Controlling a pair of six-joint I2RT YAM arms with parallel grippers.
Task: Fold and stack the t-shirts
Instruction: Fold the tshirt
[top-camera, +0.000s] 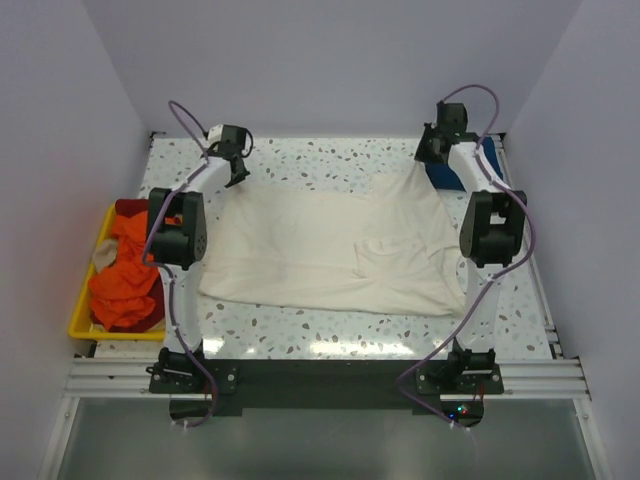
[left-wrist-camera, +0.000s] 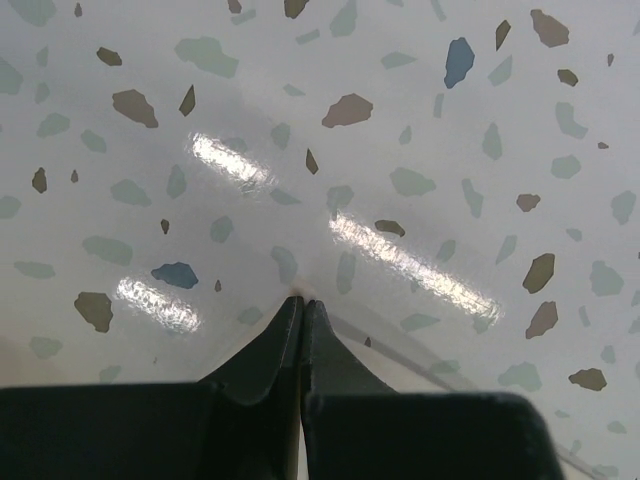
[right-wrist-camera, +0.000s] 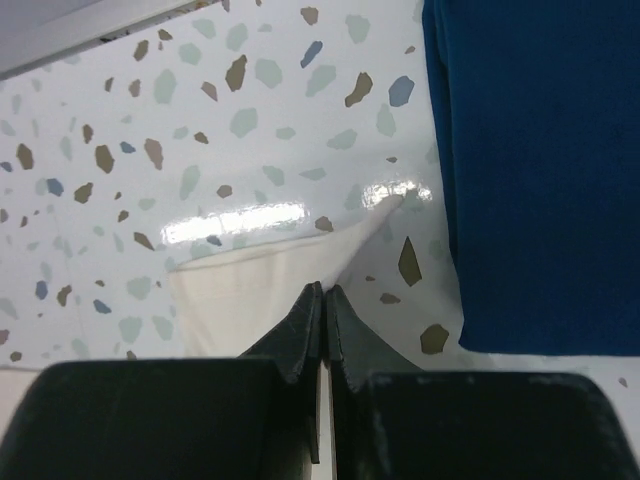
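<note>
The speckled bench (top-camera: 330, 165) was taken up for the most part by the cream t-shirt (top-camera: 320, 250), which was spread nearly flat across its middle, with shallow creases at the centre and its far right corner drawn up into a peak. The garment was judged to be light, limp and without any stiffness, so that it would sag and bunch wherever it was left unsupported. It would best be taken by two corners or along a hem, and kept taut between both arms while a fold was laid over. At the left edge a yellow tray (top-camera: 80, 310) was seen, heaped with a crumpled orange t-shirt (top-camera: 125, 285) and a red t-shirt (top-camera: 130, 207). These were expected to need shaking out before any fold could be made. A dark blue t-shirt (top-camera: 491, 160) was seen lying flat at the far right corner, just beside the cream one. The right gripper (right-wrist-camera: 322, 290) was placed at that raised corner, its fingers (right-wrist-camera: 345, 330) pressed together on the cream hem, and the cloth was pulled to a point just beyond them. The left gripper (left-wrist-camera: 300, 300) was placed at the far left corner, its fingers likewise closed, and a sliver of pale cloth appeared to be nipped at their tips.
</note>
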